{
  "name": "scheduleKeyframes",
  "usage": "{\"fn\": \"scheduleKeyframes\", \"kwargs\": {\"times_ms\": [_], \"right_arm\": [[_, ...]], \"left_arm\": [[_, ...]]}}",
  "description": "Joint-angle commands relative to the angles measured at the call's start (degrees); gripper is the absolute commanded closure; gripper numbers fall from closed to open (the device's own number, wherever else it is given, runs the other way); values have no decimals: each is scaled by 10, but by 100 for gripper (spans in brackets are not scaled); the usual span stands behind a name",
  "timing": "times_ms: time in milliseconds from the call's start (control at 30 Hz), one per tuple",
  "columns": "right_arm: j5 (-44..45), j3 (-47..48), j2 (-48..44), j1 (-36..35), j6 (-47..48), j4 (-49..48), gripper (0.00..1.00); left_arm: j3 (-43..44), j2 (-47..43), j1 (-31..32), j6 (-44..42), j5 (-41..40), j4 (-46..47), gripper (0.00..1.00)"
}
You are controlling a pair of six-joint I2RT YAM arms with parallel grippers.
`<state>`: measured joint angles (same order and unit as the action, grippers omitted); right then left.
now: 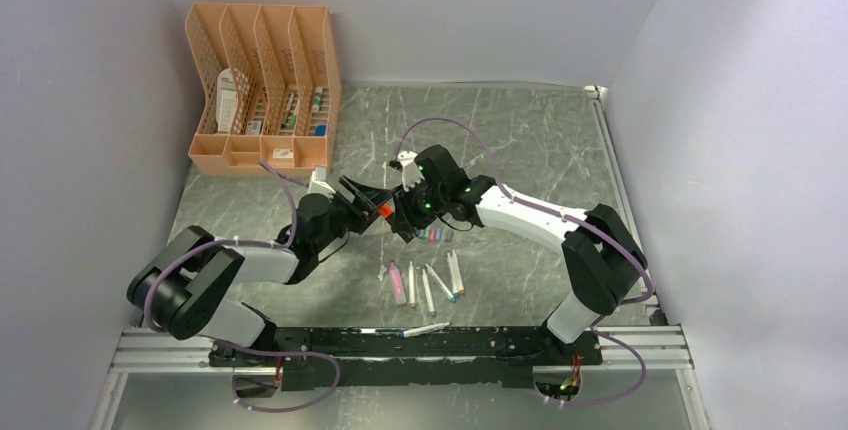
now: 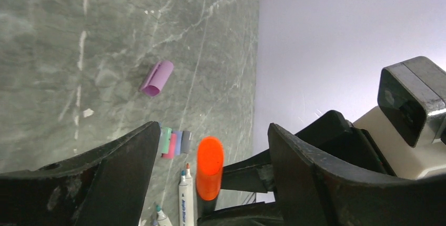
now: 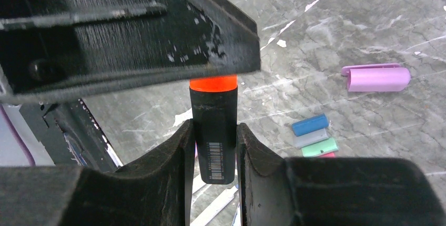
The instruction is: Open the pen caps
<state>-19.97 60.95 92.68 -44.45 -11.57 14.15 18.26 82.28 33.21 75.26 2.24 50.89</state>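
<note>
Top view: both arms are shown reaching to the middle of the grey marbled table [image 1: 520, 140], with their tips meeting over it.

The right gripper [image 3: 214, 129] is seen pressed against both sides of a black barrel [image 3: 214, 147], which is pinched just below its orange cap [image 2: 210, 162]. The barrel is held clear of the table, and the cap is seated on its end.

The left gripper [image 2: 213, 131] is spread wide, and the orange cap is placed between its two fingers [image 2: 105, 178]. A gap is visible on either side of the cap in the left wrist view. In the right wrist view, part of the cap is hidden by one of those fingers.

Seven loose caps are shown lying on the table:
- The purple cap [image 2: 156, 78] is set on its side, apart from the rest.
- The blue cap [image 3: 310, 124], grey cap [image 3: 311, 138], teal cap, pink cap, violet-blue cap and dark grey cap are grouped side by side (the pink one is only partly seen).

Several white pens [image 1: 428, 285] are laid out just nearer the arm bases. A peach file rack [image 1: 262, 80] is placed at the far left corner.
</note>
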Motion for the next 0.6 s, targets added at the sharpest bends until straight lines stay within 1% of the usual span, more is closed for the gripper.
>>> {"fn": "scheduleKeyframes", "kwargs": {"times_ms": [0, 167, 233, 300, 367, 400, 500, 567], "right_arm": [[2, 16, 4, -3, 4, -4, 95], [6, 21, 7, -3, 6, -1, 95], [10, 23, 9, -3, 8, 1, 95], [12, 25, 9, -2, 8, 3, 95], [13, 26, 7, -2, 9, 5, 95], [13, 26, 5, -2, 8, 6, 95], [12, 26, -1, -2, 8, 12, 92], [16, 24, -10, -1, 5, 24, 86]], "left_arm": [[25, 16, 23, 0, 5, 33, 17], [27, 32, 37, 0, 4, 39, 39], [27, 38, 39, -1, 9, 43, 50], [26, 43, 40, -2, 14, 44, 59], [26, 48, 40, -2, 18, 42, 79], [27, 49, 40, -2, 19, 42, 86], [33, 50, 40, -9, 25, 40, 92], [45, 45, 39, -22, 32, 23, 93]]}}
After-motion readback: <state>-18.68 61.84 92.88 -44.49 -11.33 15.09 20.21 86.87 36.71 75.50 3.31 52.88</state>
